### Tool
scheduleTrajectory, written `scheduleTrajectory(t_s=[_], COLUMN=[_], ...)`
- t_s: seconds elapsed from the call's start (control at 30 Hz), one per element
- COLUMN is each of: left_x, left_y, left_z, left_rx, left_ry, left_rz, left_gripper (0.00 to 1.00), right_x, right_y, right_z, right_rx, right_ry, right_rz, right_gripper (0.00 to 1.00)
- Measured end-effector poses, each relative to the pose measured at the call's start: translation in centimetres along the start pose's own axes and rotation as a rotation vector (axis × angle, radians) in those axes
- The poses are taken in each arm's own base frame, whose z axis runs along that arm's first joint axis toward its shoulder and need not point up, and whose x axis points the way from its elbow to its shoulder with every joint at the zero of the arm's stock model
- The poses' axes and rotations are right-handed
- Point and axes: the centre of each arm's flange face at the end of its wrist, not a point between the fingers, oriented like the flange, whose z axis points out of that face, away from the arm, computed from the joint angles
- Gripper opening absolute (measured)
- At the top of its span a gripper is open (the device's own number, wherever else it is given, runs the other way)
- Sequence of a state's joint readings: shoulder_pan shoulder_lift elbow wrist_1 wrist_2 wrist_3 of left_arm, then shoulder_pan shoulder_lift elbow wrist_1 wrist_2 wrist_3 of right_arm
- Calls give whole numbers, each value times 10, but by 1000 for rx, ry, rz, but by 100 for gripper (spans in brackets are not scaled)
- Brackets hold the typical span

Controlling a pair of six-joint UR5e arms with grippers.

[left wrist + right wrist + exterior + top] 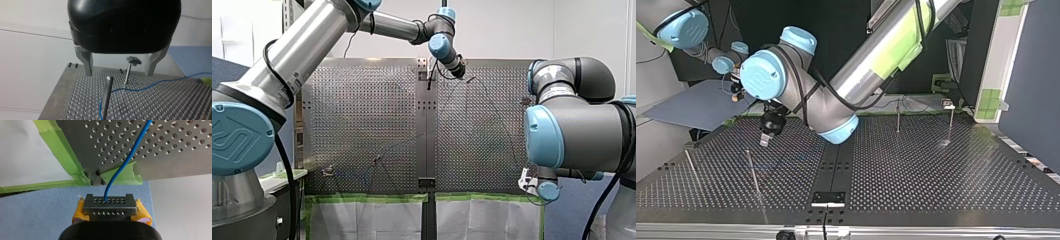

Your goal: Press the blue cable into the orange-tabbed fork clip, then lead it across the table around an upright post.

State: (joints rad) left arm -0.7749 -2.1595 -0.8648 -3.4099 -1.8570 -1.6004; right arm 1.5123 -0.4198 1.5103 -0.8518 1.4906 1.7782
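I count one blue cable [125, 165]; two grippers, my left gripper [119, 73] and my right gripper [109, 206]; upright posts [754, 175], apparently four in the top view, two indistinct.

The upright post [107, 97] hides a stretch of blue cable [150, 86]

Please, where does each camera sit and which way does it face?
Front: behind the arms, facing over the table; both arms show.
Top: across the table, facing the arms; both show.
Left wrist: above the table, facing two posts; my left claw, open.
Right wrist: off the table's edge; my right claw grips the blue cable.
Both wrist views share the cable.
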Motion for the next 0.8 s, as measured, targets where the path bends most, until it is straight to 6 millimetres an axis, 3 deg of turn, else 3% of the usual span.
scheduleTrajectory(t_s=[0.8], left_x=[-1], left_y=[6], left_z=[-4], left_rx=[-101], left_ry=[1], left_rz=[10], left_gripper=[100], right_x=[0], right_y=[-1], right_z=[0], right_rx=[5], right_ry=[0], right_rz=[0], right_gripper=[0])
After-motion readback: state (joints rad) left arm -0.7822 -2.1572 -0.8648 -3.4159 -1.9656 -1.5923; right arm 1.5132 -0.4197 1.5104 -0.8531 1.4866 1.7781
